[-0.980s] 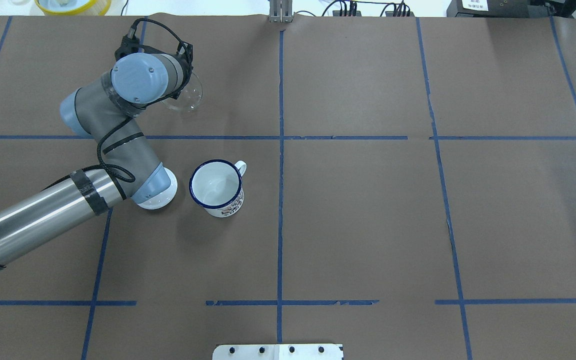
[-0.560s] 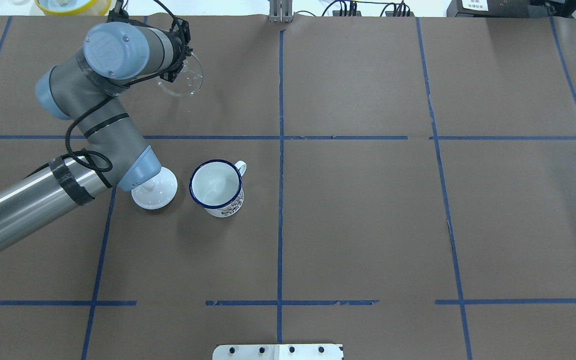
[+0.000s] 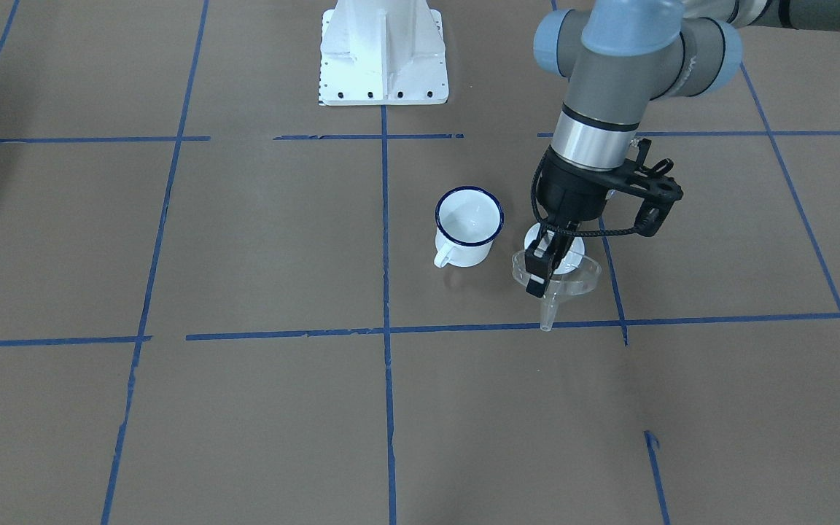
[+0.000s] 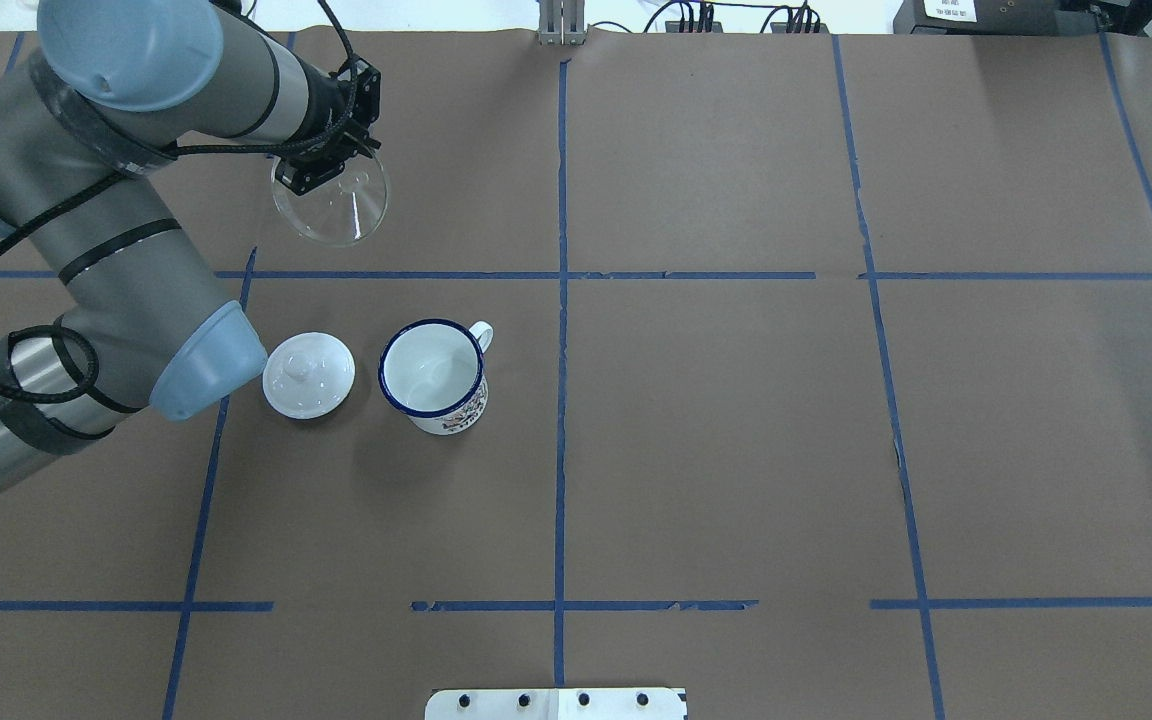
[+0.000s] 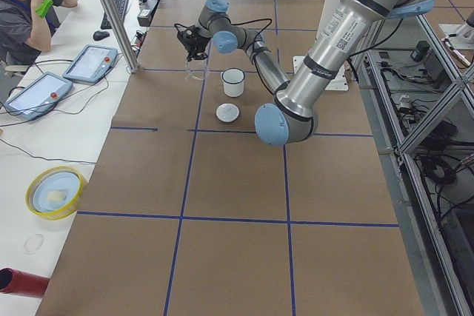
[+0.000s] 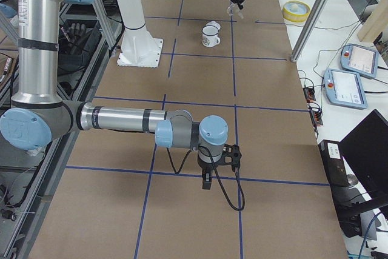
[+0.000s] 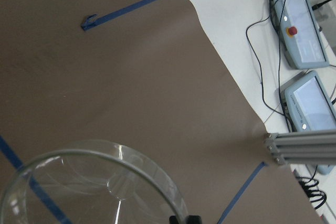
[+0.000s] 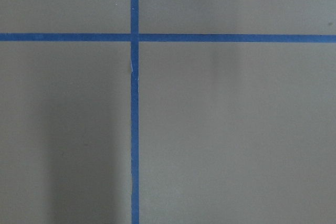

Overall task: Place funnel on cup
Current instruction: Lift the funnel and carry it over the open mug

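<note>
A: Left gripper, what state?
B: It points down over the far-left part of the table. The claw is pinching the funnel by the rim of its bowl. From the front, one dark finger sits right on the rim.

A: How does the funnel sit?
B: Bowl up, spout down, roughly upright from the front. It is held off the table. The left wrist view catches only an arc of the clear rim, low and left.

A: Where is the cup?
B: The cup stands upright on the table, mouth open, handle toward the far right. It is nearer the robot than the funnel and to the funnel's right. In the overhead view a tape line runs between the two. They are well apart.

A: Anything by the cup?
B: A white knobbed lid lies flat just to its left, not touching it.

A: Right gripper?
B: The right gripper shows only from the right-side camera. It is well above the table's right end, pointing down. The claw is spread wide open. Its wrist view shows only brown paper and crossing tape.
</note>
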### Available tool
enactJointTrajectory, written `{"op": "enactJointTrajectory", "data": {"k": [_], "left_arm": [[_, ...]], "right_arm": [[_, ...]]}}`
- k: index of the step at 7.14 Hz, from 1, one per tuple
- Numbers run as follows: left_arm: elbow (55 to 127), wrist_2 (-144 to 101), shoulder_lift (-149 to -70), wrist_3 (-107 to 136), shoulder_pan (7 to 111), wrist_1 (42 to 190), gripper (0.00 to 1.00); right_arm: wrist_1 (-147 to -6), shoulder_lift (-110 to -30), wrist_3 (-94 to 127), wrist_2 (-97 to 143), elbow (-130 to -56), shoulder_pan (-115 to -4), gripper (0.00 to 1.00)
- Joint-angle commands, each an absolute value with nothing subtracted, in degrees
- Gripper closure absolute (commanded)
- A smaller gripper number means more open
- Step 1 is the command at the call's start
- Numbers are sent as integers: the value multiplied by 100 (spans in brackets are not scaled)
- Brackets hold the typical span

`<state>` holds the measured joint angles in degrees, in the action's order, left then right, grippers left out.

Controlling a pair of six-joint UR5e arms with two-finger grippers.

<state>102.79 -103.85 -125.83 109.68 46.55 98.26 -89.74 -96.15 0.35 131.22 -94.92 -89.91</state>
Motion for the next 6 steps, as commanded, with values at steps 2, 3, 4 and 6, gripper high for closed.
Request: {"op": "enactJointTrajectory", "data": {"k": [2, 3, 4, 6], "left_arm": [[10679, -11171, -12656, 9205, 4562, 8380, 100], [10766, -11275, -12865, 8932, 4448, 7758, 100], [10775, -11651, -13224, 8347, 4421, 7117, 100], [10583, -11883, -13500, 8086, 4194, 6856, 100]], "right_arm": [[-8974, -9615, 35, 13122, -9492, -8991, 0], [-8974, -9615, 35, 13122, -9492, -8991, 0], [-8974, -9615, 35, 13122, -9492, -8991, 0], [-8974, -9615, 35, 13122, -9492, -8991, 0]]}}
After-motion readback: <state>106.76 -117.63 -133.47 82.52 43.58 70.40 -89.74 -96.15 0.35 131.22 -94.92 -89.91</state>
